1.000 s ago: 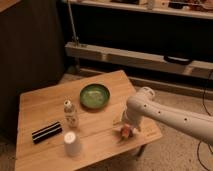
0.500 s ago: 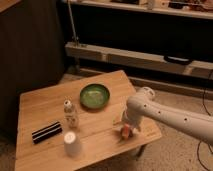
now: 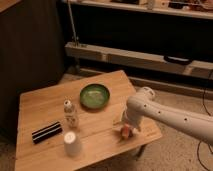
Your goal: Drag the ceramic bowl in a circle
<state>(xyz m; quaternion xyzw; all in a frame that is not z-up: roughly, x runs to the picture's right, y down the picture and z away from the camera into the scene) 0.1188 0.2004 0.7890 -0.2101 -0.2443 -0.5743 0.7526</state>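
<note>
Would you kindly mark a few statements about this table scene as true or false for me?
1. The ceramic bowl rests on the wooden table, apart from the pincer. True.
2. The pincer is directly above the bowl. False: it is low by the table's edge at the picture's right, nearer the camera than the bowl.
3. The white cup stands upturned near the table's front edge. True.
4. The small bottle lies inside the bowl. False: it stands upright on the table, between bowl and cup.
5. The black block is stacked on the cup. False: it lies flat on the table, to the picture's left of the cup.
</note>
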